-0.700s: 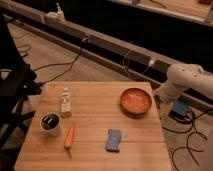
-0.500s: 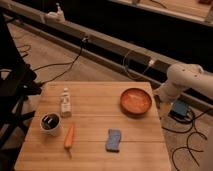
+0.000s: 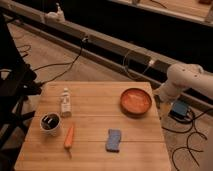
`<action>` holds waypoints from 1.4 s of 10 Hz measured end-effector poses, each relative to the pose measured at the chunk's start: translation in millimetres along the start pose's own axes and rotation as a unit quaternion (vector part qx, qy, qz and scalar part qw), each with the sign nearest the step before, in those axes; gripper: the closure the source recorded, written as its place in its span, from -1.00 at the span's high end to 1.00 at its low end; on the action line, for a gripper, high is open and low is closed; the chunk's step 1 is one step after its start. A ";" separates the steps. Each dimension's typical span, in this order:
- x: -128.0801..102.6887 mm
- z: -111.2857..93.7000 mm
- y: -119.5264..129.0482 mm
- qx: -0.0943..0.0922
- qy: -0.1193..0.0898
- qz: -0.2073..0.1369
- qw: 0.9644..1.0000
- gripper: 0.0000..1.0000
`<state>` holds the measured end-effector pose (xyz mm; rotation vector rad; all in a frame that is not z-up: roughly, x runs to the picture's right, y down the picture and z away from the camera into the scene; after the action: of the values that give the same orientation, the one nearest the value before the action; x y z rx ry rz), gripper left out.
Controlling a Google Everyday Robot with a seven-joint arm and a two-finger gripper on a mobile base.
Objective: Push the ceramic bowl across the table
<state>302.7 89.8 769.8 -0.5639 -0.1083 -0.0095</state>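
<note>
The ceramic bowl (image 3: 135, 101), orange-red and shallow, sits upright near the right edge of the light-wood table (image 3: 92, 132), toward the far side. My white arm comes in from the right. My gripper (image 3: 159, 99) hangs just off the table's right edge, close beside the bowl's right rim. It does not touch the bowl.
A small clear bottle (image 3: 65, 102), a white cup with dark contents (image 3: 50, 123), an orange carrot (image 3: 69, 136) and a blue sponge (image 3: 113, 140) lie on the table. Cables and a blue box (image 3: 178, 109) are on the floor at right. A dark chair (image 3: 12, 87) stands at left.
</note>
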 end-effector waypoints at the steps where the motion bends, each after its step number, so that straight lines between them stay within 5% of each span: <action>1: 0.0 0.0 0.0 0.000 0.000 0.000 1.000 0.60; 7: 0.0 0.0 0.0 0.000 0.000 0.000 1.000 0.54; 14: 15.4 7.2 -8.6 0.010 0.014 0.008 1.000 -0.83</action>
<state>317.0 86.7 782.0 -0.5448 -0.0775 -0.0014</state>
